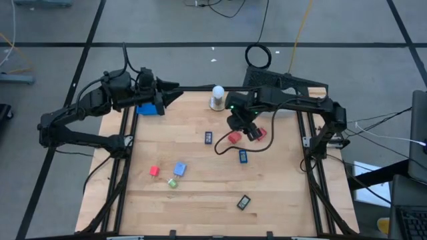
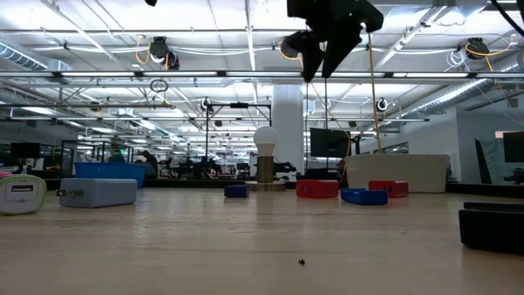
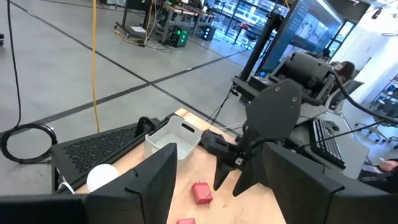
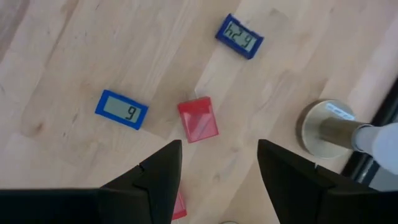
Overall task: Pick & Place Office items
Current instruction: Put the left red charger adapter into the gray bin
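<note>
You're looking across a light wooden tabletop (image 1: pixel 267 193) into a large open hall. Overhead, your low view shows a white ceiling hung with metal trusses (image 2: pixel 164 75) and cable reels, with a white column (image 2: pixel 288 131) standing mid-room. From above, you see a grey floor (image 1: pixel 167 20) crossed by dark tape lines (image 1: pixel 200 44), with a yellow cable (image 1: pixel 301 27) trailing over it.

Pale wood table (image 1: pixel 200 200) — smooth, glossy red block (image 4: pixel 198 119)

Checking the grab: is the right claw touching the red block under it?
Apart. Low view: right claw hangs high above the small red block on the table.
</note>
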Controlling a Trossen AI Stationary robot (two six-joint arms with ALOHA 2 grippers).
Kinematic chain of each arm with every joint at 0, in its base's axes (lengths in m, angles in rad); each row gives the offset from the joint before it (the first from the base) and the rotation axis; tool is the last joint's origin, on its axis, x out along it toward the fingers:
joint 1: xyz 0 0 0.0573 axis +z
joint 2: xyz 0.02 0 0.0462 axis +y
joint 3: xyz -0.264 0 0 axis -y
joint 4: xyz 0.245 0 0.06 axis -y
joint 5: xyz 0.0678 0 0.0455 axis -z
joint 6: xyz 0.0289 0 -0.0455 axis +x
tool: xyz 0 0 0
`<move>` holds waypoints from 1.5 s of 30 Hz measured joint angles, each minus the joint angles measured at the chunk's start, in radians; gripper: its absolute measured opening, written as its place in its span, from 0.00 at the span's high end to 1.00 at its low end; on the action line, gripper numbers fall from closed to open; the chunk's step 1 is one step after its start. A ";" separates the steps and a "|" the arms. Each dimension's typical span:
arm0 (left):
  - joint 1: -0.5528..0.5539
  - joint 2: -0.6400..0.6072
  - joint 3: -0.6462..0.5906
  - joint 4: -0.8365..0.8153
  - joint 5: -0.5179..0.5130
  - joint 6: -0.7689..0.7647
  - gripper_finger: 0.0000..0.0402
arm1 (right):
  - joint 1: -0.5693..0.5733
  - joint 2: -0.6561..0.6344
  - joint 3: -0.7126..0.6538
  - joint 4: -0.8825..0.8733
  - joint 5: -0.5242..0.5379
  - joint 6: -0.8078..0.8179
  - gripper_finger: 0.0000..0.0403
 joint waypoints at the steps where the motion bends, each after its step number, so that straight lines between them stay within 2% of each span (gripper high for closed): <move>1: 0.000 0.000 0.000 -0.004 0.000 0.000 0.41 | 0.000 0.006 0.000 -0.002 0.000 0.000 0.50; 7: 0.000 0.000 0.000 -0.019 0.000 -0.001 0.41 | 0.000 0.032 -0.006 0.003 -0.002 0.047 0.50; 12: 0.000 0.000 0.000 -0.044 0.001 -0.004 0.41 | 0.000 0.032 -0.061 0.072 0.003 0.079 0.50; 22: 0.000 0.000 0.000 -0.049 0.001 -0.026 0.41 | 0.036 0.031 -0.087 0.099 0.002 0.041 0.50; 30: 0.000 0.000 0.000 -0.048 0.001 -0.031 0.41 | 0.037 0.031 -0.087 0.085 -0.027 0.131 0.49; 37: 0.000 0.000 0.000 -0.047 0.000 -0.039 0.41 | 0.037 0.031 -0.087 0.092 -0.028 0.132 0.40; 45: 0.000 0.000 0.000 -0.048 0.001 -0.053 0.41 | 0.033 0.030 -0.126 0.137 -0.024 0.180 0.20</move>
